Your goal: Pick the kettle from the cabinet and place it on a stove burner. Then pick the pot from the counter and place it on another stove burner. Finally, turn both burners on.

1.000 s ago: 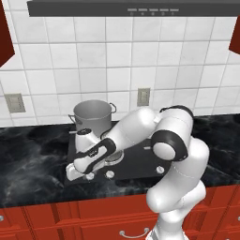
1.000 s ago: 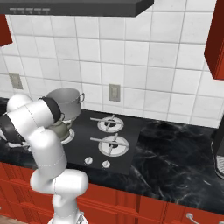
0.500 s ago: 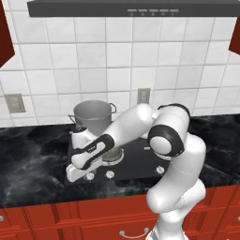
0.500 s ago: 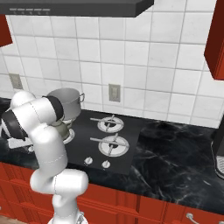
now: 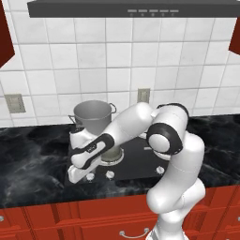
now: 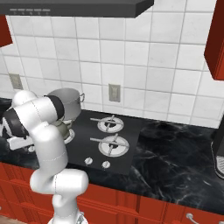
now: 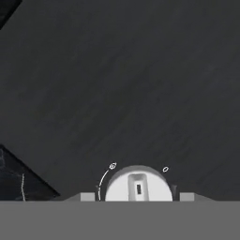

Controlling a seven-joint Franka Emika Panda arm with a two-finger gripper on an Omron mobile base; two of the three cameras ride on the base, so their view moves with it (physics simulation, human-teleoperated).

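The arm reaches down and to the left over the front left corner of the black cooktop [image 5: 140, 157], and the gripper [image 5: 77, 176] sits low over the row of small white knobs at the cooktop's front edge. In the hand view a round white knob [image 7: 138, 183] with a small dark slot lies right at the bottom, between two pale grey finger tips [image 7: 87, 197], which stand spread on either side of it; whether they touch it cannot be told. The pot [image 5: 93, 115] stands on the back left burner, against the tiled wall [image 5: 117, 56]. The kettle [image 6: 65, 130] sits on the front left burner, just in front of the pot and mostly hidden behind the forearm. The two right burners [image 6: 113, 145] are bare, their grey grates visible in the right base view. The black veined counter [image 6: 175, 162] runs on both sides of the cooktop, with red drawers [image 5: 56, 220] below
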